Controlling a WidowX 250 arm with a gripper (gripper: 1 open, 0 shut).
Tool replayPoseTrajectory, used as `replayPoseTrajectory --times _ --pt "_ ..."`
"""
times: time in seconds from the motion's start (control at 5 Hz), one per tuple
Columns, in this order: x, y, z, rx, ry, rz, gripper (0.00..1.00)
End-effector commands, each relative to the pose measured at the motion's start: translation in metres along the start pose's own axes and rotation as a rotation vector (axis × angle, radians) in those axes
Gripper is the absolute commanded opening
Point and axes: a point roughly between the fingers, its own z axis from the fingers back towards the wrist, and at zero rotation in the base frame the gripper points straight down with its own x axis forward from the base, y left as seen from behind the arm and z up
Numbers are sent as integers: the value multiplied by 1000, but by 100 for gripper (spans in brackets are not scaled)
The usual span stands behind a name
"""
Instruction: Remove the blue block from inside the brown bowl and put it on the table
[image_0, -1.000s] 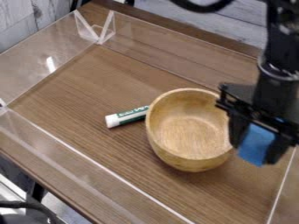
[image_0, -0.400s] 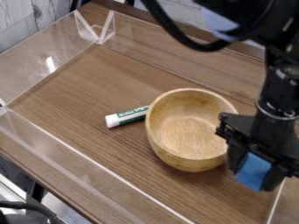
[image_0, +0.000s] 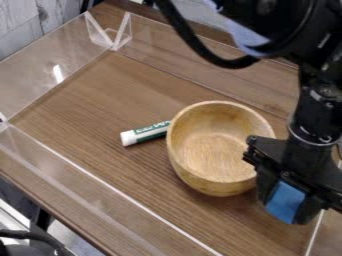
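Observation:
The blue block (image_0: 283, 202) hangs between the fingers of my gripper (image_0: 286, 198), which is shut on it just right of the brown bowl (image_0: 217, 146), low over the table (image_0: 107, 100) near its front right corner. The block's blue face shows between the black fingers; whether it touches the tabletop I cannot tell. The round wooden bowl stands upright with nothing inside it. My black arm comes down from the top right and hides the bowl's right rim.
A small white tube with green print (image_0: 144, 132) lies just left of the bowl. Low clear plastic walls (image_0: 54, 70) edge the table, one running close to the right of the gripper (image_0: 321, 225).
The gripper has moved down and toward the front with the blue block in it, from beside the bowl's rim to lower near the tabletop. Bowl and tube have stayed put.

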Motion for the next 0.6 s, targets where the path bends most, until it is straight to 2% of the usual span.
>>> replayPoseTrajectory --times 0.0,0.4 --pt "4 -3 8 -20 -37 -7 100" --pt "4 -2 12 -17 -54 -6 100"
